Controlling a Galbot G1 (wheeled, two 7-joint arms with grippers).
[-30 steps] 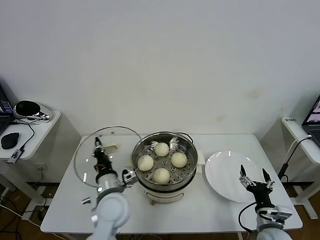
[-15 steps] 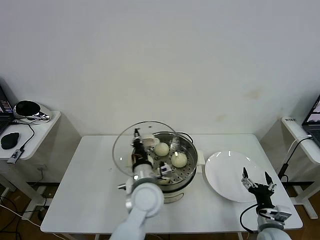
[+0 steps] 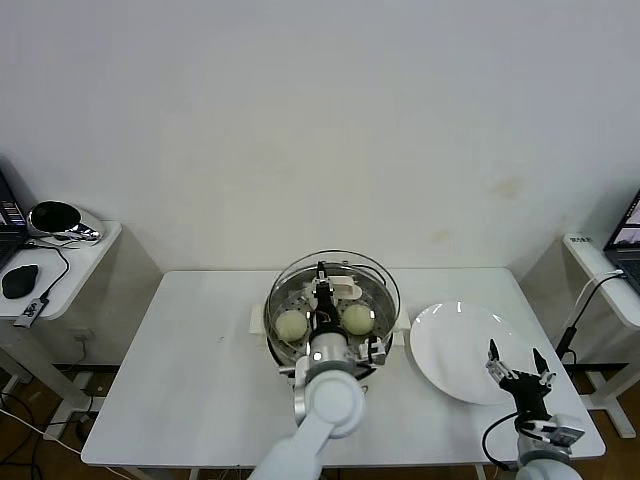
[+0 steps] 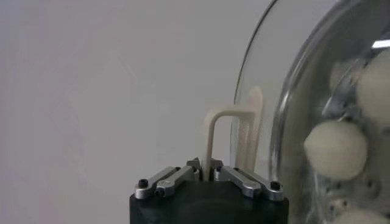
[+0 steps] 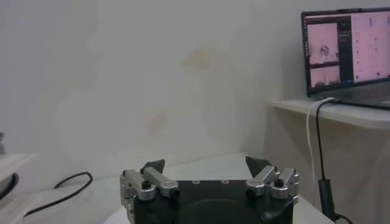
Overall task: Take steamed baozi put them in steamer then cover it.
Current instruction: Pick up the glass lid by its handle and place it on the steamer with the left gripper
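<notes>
The left gripper (image 3: 322, 283) is clamped on the cream handle of the round clear glass lid (image 3: 372, 275), holding it over the shiny steel steamer pot (image 3: 275, 338), where 2 cream-white buns (image 3: 291, 324) show. The right gripper (image 3: 517, 366), jaws wide and empty, waits by the flat white plate (image 3: 450, 340).

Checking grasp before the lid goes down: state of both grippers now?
Left gripper: closed on the lid handle, over the steamer.
Right gripper: open, empty, beside the plate.

Head view high above table (image 3: 200, 400); wrist views close, wall-facing
</notes>
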